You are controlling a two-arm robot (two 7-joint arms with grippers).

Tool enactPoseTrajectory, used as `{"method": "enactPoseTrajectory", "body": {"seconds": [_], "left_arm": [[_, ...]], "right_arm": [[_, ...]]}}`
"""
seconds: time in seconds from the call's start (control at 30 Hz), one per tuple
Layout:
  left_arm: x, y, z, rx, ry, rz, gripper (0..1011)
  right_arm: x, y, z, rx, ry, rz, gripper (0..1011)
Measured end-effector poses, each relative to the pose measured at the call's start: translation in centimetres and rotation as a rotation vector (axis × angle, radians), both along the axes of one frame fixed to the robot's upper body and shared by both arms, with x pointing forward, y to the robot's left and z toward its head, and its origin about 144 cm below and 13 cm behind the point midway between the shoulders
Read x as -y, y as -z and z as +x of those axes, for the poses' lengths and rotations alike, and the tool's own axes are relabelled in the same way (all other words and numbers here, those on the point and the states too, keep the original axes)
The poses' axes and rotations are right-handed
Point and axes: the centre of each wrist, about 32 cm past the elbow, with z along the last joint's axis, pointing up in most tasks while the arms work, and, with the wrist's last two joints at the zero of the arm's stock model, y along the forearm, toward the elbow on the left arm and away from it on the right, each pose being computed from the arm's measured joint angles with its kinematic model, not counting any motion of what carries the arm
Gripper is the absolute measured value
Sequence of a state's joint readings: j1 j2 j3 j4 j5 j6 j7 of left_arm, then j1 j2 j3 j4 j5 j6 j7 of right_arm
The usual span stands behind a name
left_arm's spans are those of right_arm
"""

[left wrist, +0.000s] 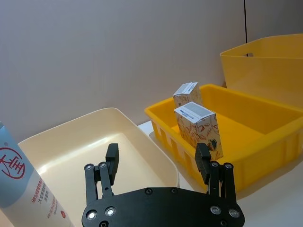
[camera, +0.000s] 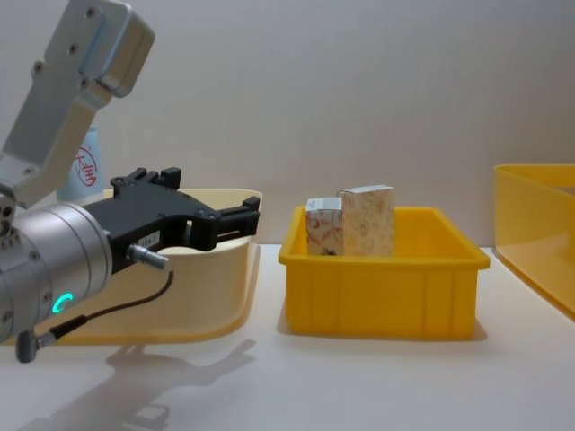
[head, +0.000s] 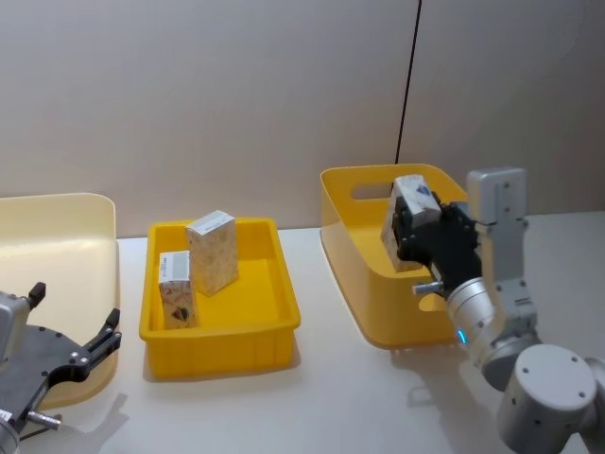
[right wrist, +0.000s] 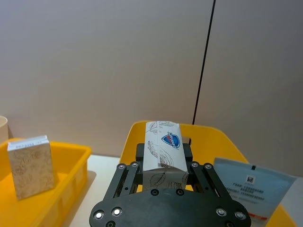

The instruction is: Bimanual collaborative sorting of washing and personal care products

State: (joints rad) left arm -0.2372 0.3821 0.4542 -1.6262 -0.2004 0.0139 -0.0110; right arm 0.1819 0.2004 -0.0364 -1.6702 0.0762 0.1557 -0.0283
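Left gripper: my jaws spread wide, holding nothing, over the cream bin.
Low yellow tray: two marbled cartons upright inside.
Right gripper: my jaws clamped on a carton above the tall yellow bin.

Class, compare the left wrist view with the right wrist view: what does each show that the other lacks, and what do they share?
Only the left wrist view: the left gripper, jaws open and empty, over the cream bin, a pale-blue tube with a red round mark at the edge, and a second carton behind the first.

Only the right wrist view: the right gripper shut on a white carton with a blue badge, plus a pale-blue pouch.

Both: the shallow yellow tray holding a marbled carton, and the tall yellow bin.
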Motion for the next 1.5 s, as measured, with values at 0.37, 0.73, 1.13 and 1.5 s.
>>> {"method": "enactPoseTrajectory", "body": {"seconds": [0.37, 0.73, 1.13, 1.5], "left_arm": [[0.0, 0.0, 0.0, 0.000, 0.000, 0.000, 1003], [0.0, 0.0, 0.0, 0.000, 0.000, 0.000, 1003], [0.0, 0.0, 0.0, 0.000, 0.000, 0.000, 1003], [0.0, 0.0, 0.0, 0.000, 0.000, 0.000, 1003]], "right_arm": [[-0.8, 0.2, 0.8, -0.089, 0.022, -0.016, 418], [-1.2, 0.3, 1.1, -0.128, 0.032, -0.024, 715], [-1.3, 0.3, 1.3, -0.143, 0.036, -0.028, 998], [-1.2, 0.4, 0.9, -0.083, -0.012, -0.022, 1001]]}}
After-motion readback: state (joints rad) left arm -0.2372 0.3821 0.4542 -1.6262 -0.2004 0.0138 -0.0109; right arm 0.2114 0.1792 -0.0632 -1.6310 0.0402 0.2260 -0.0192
